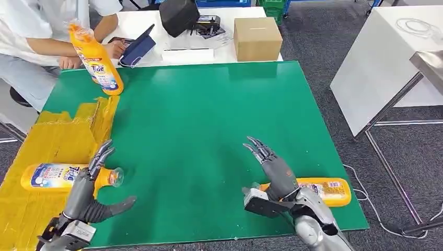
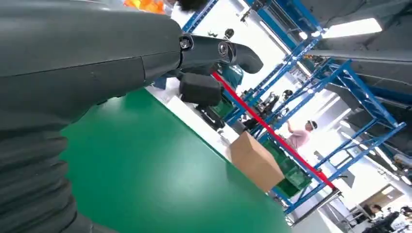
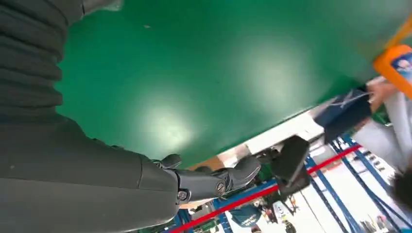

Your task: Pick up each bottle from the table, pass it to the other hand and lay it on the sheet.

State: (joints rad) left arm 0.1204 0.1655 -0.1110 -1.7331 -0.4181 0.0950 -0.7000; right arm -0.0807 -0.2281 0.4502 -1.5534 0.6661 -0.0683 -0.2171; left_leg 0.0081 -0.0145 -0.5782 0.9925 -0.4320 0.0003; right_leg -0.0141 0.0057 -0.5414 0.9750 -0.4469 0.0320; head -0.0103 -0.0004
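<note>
Left hand [image 1: 91,180] beside "Tide" bottle [image 1: 62,175]

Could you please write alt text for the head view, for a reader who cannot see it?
Both robot hands hover open over a green table: the left hand beside a bottle lying on the yellow sheet, the right hand above a bottle lying near the table's edge. A third bottle stands by a seated person.

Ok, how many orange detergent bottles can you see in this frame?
3. One bottle lies on the yellow sheet beside the left hand; one lies on the green table behind the right hand; one stands by a person at the far corner.
</note>
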